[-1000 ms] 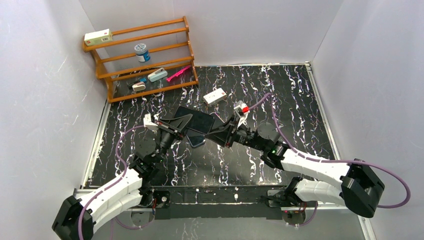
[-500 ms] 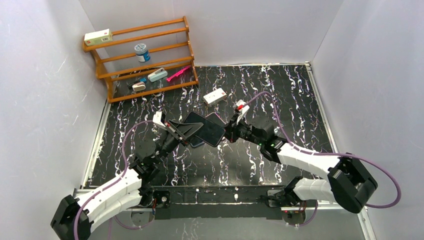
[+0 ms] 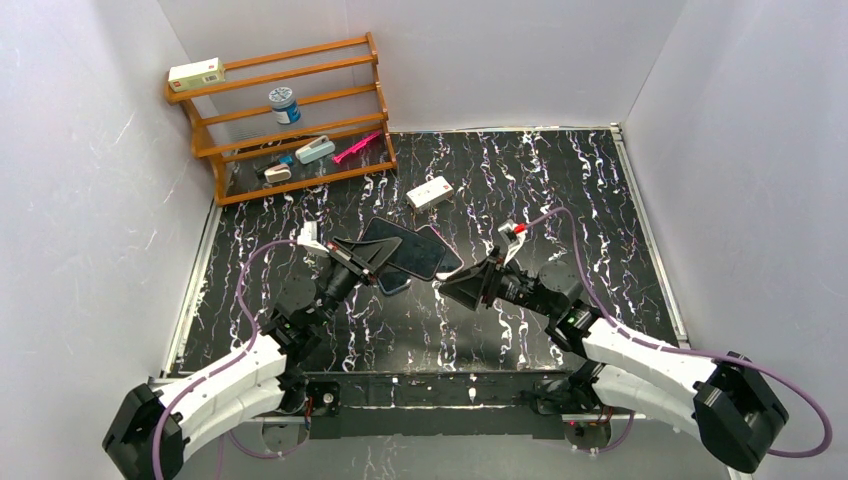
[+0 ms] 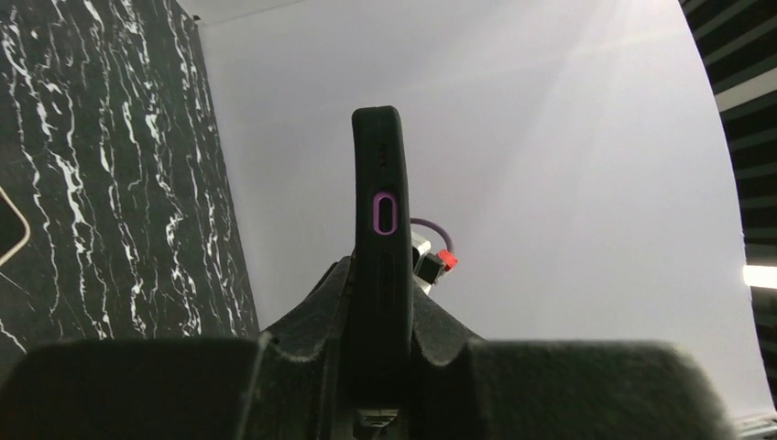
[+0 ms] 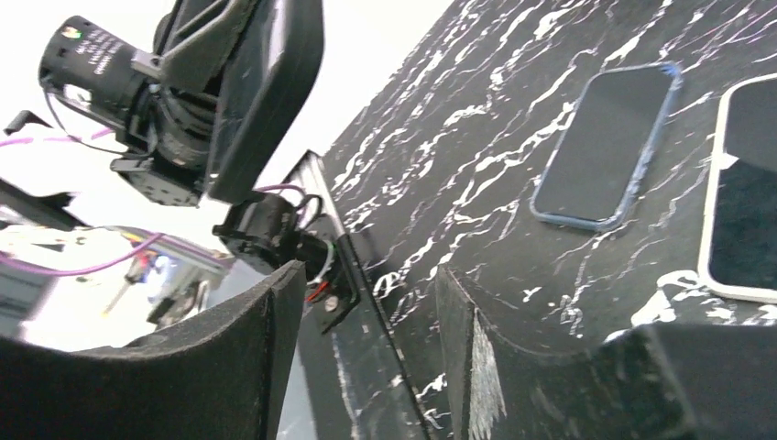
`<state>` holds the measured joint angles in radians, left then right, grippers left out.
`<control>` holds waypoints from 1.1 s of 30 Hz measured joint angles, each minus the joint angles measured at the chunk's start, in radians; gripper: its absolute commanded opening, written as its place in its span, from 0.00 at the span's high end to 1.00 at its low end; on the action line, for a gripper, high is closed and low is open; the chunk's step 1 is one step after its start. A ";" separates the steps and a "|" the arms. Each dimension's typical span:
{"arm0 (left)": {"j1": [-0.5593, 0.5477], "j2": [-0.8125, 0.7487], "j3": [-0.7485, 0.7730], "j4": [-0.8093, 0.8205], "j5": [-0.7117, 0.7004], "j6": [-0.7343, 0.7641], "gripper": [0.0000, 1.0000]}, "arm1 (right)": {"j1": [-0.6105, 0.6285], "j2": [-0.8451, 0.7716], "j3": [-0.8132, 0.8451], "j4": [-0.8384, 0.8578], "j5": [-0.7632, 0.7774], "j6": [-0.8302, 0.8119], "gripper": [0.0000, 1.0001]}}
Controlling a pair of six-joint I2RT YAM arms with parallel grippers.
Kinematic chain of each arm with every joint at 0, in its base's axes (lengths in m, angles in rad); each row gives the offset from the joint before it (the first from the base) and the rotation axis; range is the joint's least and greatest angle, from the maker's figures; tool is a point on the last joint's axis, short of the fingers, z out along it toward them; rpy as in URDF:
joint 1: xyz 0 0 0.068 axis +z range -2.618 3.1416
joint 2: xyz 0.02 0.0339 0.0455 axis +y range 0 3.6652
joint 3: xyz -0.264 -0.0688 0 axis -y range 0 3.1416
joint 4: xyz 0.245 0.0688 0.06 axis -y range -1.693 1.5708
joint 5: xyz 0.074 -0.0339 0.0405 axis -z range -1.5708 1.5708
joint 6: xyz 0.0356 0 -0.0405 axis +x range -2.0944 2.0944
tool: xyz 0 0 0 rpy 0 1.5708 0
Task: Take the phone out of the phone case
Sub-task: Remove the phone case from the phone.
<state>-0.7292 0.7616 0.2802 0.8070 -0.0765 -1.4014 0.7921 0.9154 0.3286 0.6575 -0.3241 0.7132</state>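
My left gripper [image 3: 372,252] is shut on a black phone case [image 3: 402,248] and holds it above the table. In the left wrist view the case [image 4: 380,211] stands edge-on between the fingers [image 4: 311,321], showing a purple-ringed button. A dark phone with a pale rim [image 3: 442,250] lies flat on the table just right of the case; it also shows in the right wrist view [image 5: 744,206]. My right gripper [image 3: 447,288] is open and empty, well above the table, right of and nearer than the case. The right wrist view shows its open jaws [image 5: 366,284] and the held case [image 5: 270,87].
A blue-cased phone [image 3: 393,282] lies on the black marbled table [image 3: 560,190] below the held case, and shows in the right wrist view [image 5: 605,147]. A white box [image 3: 431,192] lies further back. A wooden rack [image 3: 280,110] with small items stands at the back left.
My right gripper has drawn back from the case, to the right and toward the near edge, and is open. The pale-rimmed phone now lies beside the case. The left gripper kept the case.
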 measured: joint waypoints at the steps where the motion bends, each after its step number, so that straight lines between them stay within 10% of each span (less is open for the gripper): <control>1: 0.000 0.003 0.000 0.001 -0.013 0.004 1.00 | 0.001 0.001 -0.011 0.021 -0.009 0.035 0.35; 18: 0.000 0.036 0.010 0.002 -0.035 0.010 1.00 | 0.040 0.118 0.024 0.311 -0.067 0.288 0.41; 33: 0.001 0.028 0.010 0.017 -0.027 -0.006 1.00 | 0.040 0.185 0.045 0.360 -0.042 0.336 0.83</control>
<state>-0.7280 0.7898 0.2905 0.8238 -0.1036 -1.4071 0.8318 1.1000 0.3733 1.0180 -0.3656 1.0489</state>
